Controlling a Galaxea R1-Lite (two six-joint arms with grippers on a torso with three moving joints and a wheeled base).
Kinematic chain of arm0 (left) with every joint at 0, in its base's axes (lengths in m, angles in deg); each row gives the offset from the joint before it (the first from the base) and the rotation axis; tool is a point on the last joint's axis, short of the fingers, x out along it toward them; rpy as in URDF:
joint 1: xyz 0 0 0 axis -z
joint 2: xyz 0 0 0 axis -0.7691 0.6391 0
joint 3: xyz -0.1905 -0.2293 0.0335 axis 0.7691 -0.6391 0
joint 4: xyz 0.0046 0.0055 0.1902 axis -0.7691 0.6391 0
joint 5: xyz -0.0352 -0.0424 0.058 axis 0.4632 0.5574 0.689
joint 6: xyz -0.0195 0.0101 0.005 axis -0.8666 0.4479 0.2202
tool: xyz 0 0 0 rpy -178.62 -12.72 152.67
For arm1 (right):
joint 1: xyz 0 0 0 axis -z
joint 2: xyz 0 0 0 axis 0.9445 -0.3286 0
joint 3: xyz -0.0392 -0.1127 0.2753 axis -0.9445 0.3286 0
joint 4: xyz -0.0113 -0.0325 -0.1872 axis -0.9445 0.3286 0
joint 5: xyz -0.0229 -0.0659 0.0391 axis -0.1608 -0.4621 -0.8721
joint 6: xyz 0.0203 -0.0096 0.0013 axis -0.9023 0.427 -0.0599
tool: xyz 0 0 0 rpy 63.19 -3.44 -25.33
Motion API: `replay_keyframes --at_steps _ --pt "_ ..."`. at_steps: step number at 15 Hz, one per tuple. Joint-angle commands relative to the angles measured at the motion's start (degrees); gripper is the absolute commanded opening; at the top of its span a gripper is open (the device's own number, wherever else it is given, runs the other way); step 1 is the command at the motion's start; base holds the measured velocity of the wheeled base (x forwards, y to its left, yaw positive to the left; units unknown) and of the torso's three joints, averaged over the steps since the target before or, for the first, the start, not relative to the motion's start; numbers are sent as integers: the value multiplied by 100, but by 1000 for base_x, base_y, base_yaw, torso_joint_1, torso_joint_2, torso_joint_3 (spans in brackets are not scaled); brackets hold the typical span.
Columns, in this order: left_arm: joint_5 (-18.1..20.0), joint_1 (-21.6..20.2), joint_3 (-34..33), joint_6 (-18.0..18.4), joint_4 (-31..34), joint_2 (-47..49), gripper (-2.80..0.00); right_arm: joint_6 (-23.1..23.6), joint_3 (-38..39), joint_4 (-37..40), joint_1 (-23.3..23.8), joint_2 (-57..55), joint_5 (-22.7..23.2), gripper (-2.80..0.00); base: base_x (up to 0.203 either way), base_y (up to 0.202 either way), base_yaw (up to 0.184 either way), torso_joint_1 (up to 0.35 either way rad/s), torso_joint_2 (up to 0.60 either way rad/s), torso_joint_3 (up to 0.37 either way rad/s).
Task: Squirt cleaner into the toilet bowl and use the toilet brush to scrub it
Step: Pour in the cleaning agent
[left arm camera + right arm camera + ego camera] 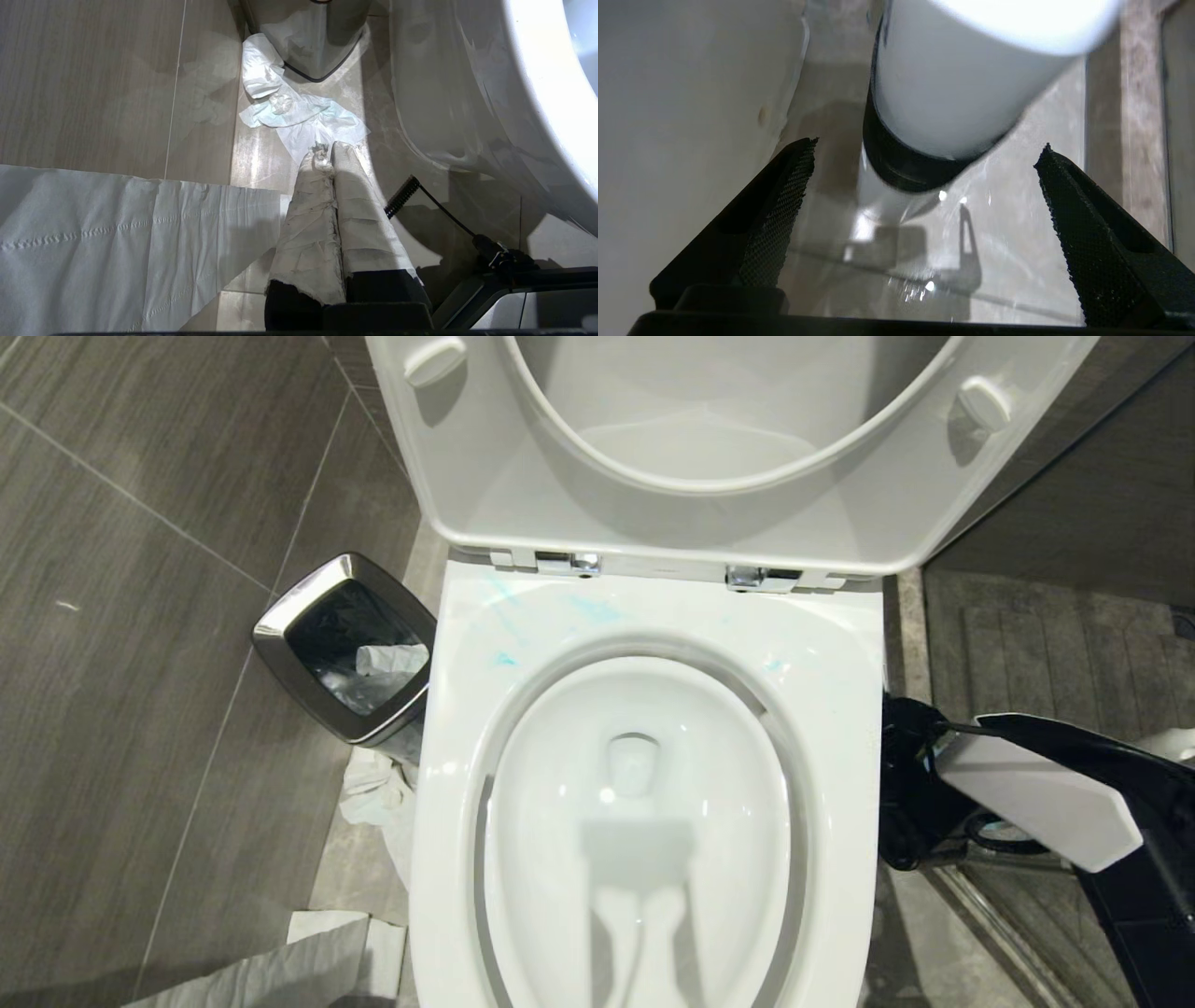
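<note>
1. Far left, grey tiles (140, 616) cover the wall, and a strip of toilet paper (280, 971) lies at about seven o'clock from the toilet.
2. A chrome-rimmed trash bin (347, 649) stands at nine o'clock, just beside the toilet bowl (644, 821), with crumpled paper inside it and more crumpled tissue (378, 793) on the floor at its foot.
3. The left gripper (327, 154) hangs low over the floor beside the bowl's outer wall, its two wrapped fingers (355, 205) pressed together with only a scrap of tissue at the tips; it points toward the tissue and the bin's base.
4. The toilet bowl sits dead centre, seat and lid (747, 448) raised at twelve o'clock. Light blue cleaner (593, 609) shows as thin smears on the rim near the hinges, from about eleven to one o'clock.
5. At three o'clock, just off the bowl's right edge, the right arm (1036, 793) reaches down toward the floor.
6. The right gripper (924, 186) has its black textured fingers (780, 205) spread wide, holding nothing. Between and beyond them stands a white cylinder with a black band (952, 107); I cannot tell what it is.
7. Whether the toilet brush is what stands between the right gripper's open fingers, I cannot tell.
</note>
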Motion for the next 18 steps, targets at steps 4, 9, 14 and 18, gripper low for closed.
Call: replay_keyframes --at_steps 4,9,14,18 --pt "0 -2 -9 3 2 9 -280 290 -783 -50 1 -561 5 0 0 0 0 0 0 0" --pt "0 -2 -9 -5 2 9 -280 617 -1850 -50 11 -987 8 0 0 0 0 0 0 0" --pt "0 -2 -9 3 2 9 -280 764 -2221 -50 1 -1209 8 0 0 0 0 0 0 0" --pt "0 -2 -9 2 2 9 -280 878 -2760 -50 9 -1449 8 0 0 0 0 0 0 0"
